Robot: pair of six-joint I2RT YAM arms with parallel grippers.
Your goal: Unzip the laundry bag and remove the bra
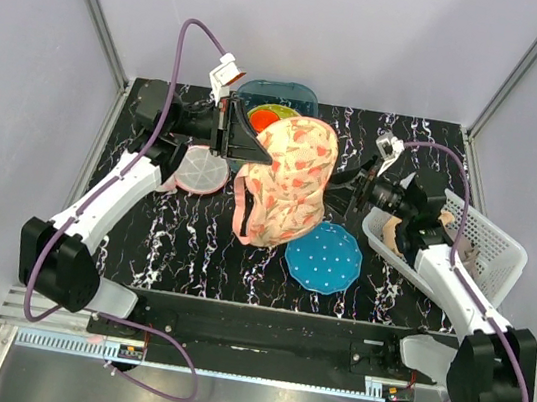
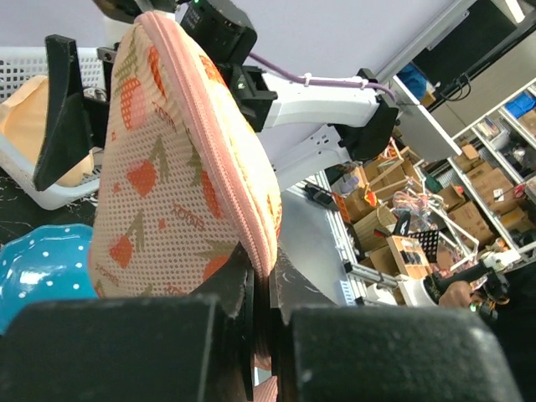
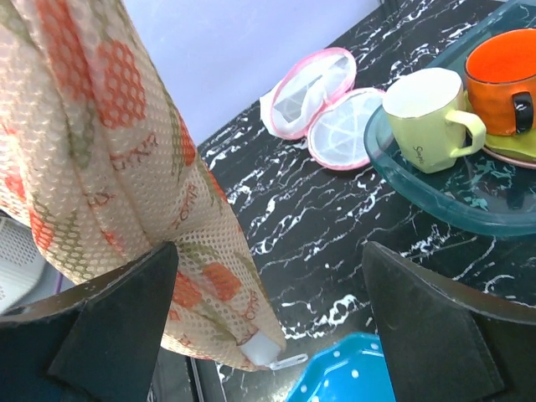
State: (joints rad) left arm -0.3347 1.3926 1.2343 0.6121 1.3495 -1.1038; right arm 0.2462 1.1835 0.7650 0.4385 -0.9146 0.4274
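**My left gripper [image 1: 243,147] pinches the laundry bag [image 1: 287,179]; my right gripper [image 1: 359,189] stands spread**

From above, I hold the bag up at mid-table between my arms, its lower end near the blue plate [image 1: 324,258]. In my left wrist view, my fingers [image 2: 126,352] press together on its pink edging. In my right wrist view, my jaws gape wide, the bag just beside one finger and the zipper pull [image 3: 270,358] hanging low.

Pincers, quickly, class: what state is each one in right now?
Left pincer: shut on the laundry bag, at its pink edge.
Right pincer: open, holding nothing.
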